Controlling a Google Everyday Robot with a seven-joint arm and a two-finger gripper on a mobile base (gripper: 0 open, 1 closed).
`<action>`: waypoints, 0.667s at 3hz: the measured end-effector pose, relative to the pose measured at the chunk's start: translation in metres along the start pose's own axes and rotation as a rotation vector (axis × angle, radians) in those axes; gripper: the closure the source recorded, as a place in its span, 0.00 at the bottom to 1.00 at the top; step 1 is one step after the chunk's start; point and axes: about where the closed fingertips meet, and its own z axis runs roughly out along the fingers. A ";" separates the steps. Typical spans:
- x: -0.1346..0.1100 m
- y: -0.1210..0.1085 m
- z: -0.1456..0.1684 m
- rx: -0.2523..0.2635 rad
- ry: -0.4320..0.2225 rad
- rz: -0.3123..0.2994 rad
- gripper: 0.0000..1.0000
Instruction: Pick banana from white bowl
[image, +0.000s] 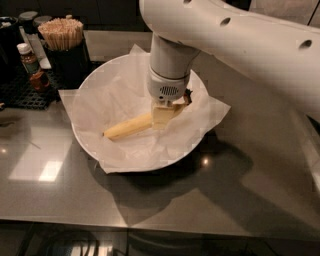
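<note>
The hand (165, 114) is down inside the white bowl (78, 141), hanging straight from the thick white wrist of the arm (240, 40) that reaches in from the upper right of the view. Its pale yellow pads sit right at the banana (127, 128), over the part nearest the stem. The hand has closed on the fruit.

The banana is being lifted off the crinkled white paper (115, 95) that lines the bowl. From the hand its long yellow body runs out toward the lower left of the view, just above the paper. Its dark stem tip (187, 97) peeks out just on the other side of the hand, up and to the right, close against the wrist.

The paper's corners stick out over the rim, one well to the left of the hand, one to its right and one below it toward the viewer.

The bowl stands on a glossy grey surface (240, 190). Far to the upper left of the hand, outside the bowl, a dark cup (70, 60) holds a bundle of thin wooden sticks (61, 32). Beside it a small brown bottle (31, 62) with a white cap stands on a black grid mat (20, 92).
</note>
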 end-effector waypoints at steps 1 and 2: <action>-0.004 -0.004 -0.028 0.106 -0.001 -0.031 1.00; -0.003 -0.003 -0.062 0.225 -0.051 -0.062 1.00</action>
